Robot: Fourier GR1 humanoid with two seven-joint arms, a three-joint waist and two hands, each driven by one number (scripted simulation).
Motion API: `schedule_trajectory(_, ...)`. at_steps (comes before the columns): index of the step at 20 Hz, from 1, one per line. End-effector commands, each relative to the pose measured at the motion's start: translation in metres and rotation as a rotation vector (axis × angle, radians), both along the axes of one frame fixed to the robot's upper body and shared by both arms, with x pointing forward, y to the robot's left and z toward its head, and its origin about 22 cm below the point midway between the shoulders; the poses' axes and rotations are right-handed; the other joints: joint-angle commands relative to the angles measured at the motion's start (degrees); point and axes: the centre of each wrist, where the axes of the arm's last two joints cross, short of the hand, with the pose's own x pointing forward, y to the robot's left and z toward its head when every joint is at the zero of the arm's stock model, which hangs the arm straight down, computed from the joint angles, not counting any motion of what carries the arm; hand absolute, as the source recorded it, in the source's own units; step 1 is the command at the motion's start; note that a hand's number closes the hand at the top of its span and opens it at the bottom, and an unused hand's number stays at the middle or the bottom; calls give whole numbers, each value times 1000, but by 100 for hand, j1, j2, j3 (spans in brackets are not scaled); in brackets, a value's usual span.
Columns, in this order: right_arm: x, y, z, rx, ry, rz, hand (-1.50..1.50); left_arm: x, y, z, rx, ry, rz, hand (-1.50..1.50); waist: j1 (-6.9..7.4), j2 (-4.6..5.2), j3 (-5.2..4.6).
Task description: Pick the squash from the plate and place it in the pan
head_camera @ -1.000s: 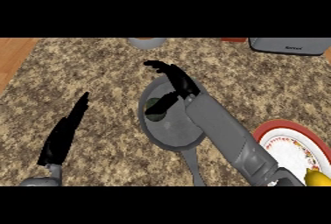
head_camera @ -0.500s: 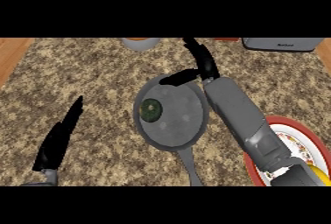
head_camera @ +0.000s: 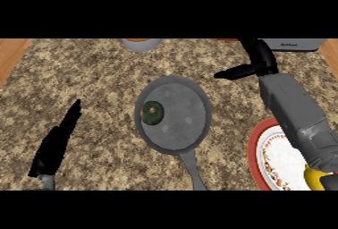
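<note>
At centre of the speckled stone counter (head_camera: 99,76): grey frying pan (head_camera: 178,120), handle (head_camera: 192,172) pointing toward the lower edge. Inside the pan, close to its left wall: squash (head_camera: 152,112), dark green and round, seen end-on, lying on the pan floor and touched by neither hand. Beyond the pan's upper right rim, apart from it: right hand (head_camera: 263,62), fingers straight and pointing away from the robot, thumb spread out to the left, nothing held. At lower left, well apart from the pan: left hand (head_camera: 56,145), seen edge-on, fingers straight and pressed together, resting. At right, partly hidden under the right forearm: red-rimmed white plate (head_camera: 253,154), visible part bare of squash. Step in hand, by judgement: the close of placing, with squash off the plate, inside the pan and released. Next move, by judgement: only a clear retreat of the right arm, kept high enough and wide enough to avoid knocking the pan rim or sweeping across the plate beneath the forearm; no further grasp needed. Along the far edge: grey bowl (head_camera: 141,44) and grey appliance (head_camera: 293,44), the appliance just beside the raised fingertips and the nearest obstacle to any careless swing. Between pan and left hand: open counter only.
</note>
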Motion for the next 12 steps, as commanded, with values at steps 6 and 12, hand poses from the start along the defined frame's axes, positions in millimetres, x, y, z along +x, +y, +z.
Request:
schedule_trajectory(6, -19, -110, 9, -33, -22, 0, -150, 3, -7, 2, 1, -8, 2, 0, 38, 22, 7)
schedule_trajectory(12, -32, -147, 13, -25, -6, 30, -150, 0, 2, 0, -7, 6, -21, 0, 96, 35, 11)
